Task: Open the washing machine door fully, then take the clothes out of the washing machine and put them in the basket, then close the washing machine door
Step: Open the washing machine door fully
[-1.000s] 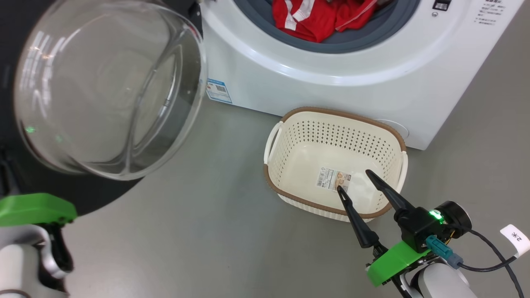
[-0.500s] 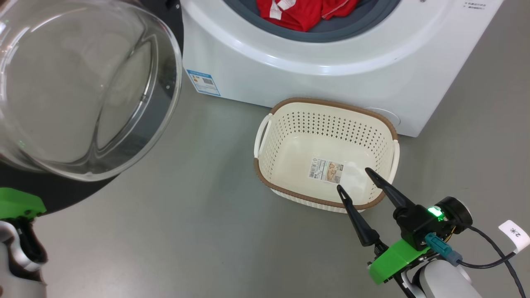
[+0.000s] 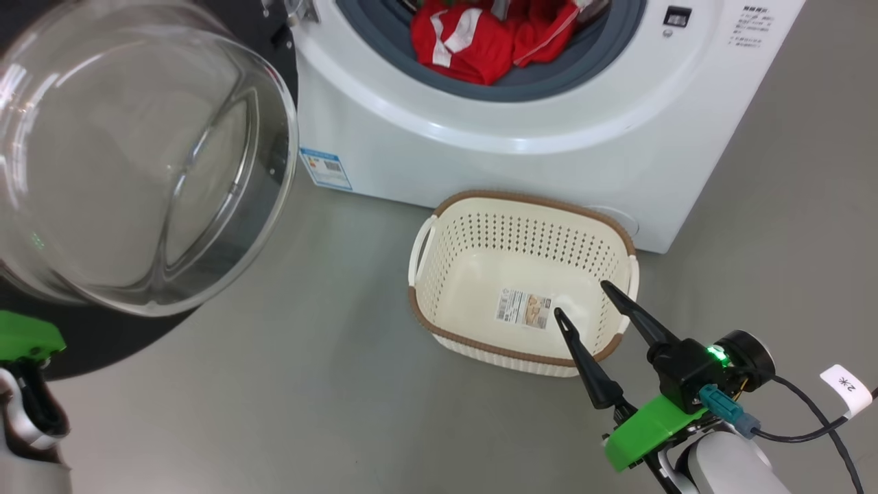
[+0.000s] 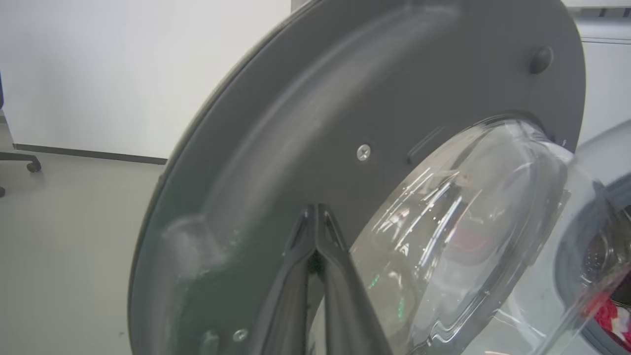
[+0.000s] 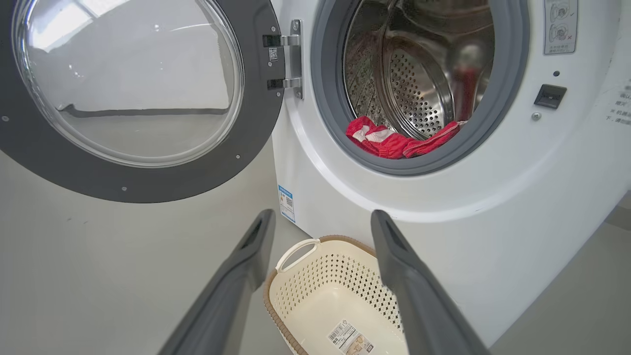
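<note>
The washing machine door [image 3: 137, 158] stands swung open at the left, its glass bowl bulging toward me. My left gripper [image 4: 315, 209] is shut on nothing, with its tips at the door's dark inner face [image 4: 345, 88] beside the glass. Red clothes [image 3: 480, 41] with white trim lie at the mouth of the washing machine [image 3: 480, 158], on its grey ring. In the right wrist view the clothes [image 5: 394, 140] sit at the drum's lower edge. The basket [image 3: 480, 346] stands on the floor against the machine's front, holding nothing but its paper label. My right gripper [image 3: 580, 298] is open, held level and well higher than the basket.
Grey floor [image 3: 309, 384] spreads in front of the machine and to the basket's left. A blue label [image 3: 326, 168] marks the machine's lower left corner. A white wall and a chair wheel [image 4: 29, 165] lie beyond the door. A black cable [image 3: 809, 425] trails from my right wrist.
The head camera has shifted, so more of the drum mouth and clothes shows now. The door and basket keep their places relative to the machine; both grippers have moved a little.
</note>
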Available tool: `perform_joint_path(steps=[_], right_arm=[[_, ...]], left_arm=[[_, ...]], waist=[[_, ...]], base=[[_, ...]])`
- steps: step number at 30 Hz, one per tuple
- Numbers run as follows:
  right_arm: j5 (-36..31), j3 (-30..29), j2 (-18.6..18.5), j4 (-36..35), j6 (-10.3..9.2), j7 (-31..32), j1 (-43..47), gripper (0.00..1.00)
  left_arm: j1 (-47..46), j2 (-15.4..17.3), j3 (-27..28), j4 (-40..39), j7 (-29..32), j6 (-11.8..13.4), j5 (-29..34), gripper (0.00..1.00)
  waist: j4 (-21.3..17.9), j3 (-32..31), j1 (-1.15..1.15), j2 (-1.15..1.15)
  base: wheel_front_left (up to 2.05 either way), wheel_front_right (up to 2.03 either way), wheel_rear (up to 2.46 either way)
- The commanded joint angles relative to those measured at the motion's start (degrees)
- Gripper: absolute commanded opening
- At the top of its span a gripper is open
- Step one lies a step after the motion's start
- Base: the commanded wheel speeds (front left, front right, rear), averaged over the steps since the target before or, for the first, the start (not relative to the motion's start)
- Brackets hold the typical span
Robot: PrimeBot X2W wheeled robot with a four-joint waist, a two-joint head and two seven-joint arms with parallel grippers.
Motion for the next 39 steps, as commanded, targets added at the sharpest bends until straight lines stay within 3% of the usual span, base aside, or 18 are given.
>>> perform_joint_path(steps=[1,3,4,18,26,31,39], right_arm=[[0.5,0.7,0.7,-1.2,0.35,-0.4,-0.4,1.0],[0.8,0.3,1.1,-1.5,0.35,-0.4,-0.2,1.0],[0.8,0.1,1.3,-1.6,0.35,-0.4,-0.1,1.0],[0.6,-7.5,2.6,-5.4,0.35,-0.4,0.4,1.0],[1.2,-13.2,2.7,-7.1,0.35,-0.4,0.6,1.0],[2.1,-13.7,2.7,-7.5,0.35,-0.4,0.6,1.0],[3.9,-13.3,2.7,-7.8,0.35,-0.4,1.7,1.0]], left_arm=[[0.5,2.3,1.5,-2.5,-0.3,-0.8,0.8,0.53],[1.1,1.8,0.8,-4.0,-0.3,-1.3,1.4,0.95],[1.5,1.8,0.4,-4.8,-0.3,-1.3,1.9,1.0],[5.6,0.1,-5.5,-19.4,1.9,-5.0,3.1,1.0],[9.3,-2.2,-11.7,-25.3,2.6,-8.4,3.9,1.0],[12.2,-1.8,-13.8,-27.5,2.1,-11.1,4.0,1.0],[19.5,-0.2,-15.1,-28.0,1.0,-13.0,5.3,1.0]], waist=[[-0.5,-1.2,0.0,0.0],[-1.0,-1.9,0.0,0.0],[-1.2,-2.3,0.0,0.0],[-7.9,-5.2,0.0,0.0],[-14.3,-6.0,0.0,0.0],[-18.1,-6.3,0.0,0.0],[-24.4,-8.2,0.0,0.0]], base=[[0.0,0.0,0.0],[0.0,0.0,0.0],[0.0,0.0,0.0],[0.0,0.0,0.0],[0.0,0.0,0.0],[0.0,0.0,0.0],[0.0,0.0,0.0]])
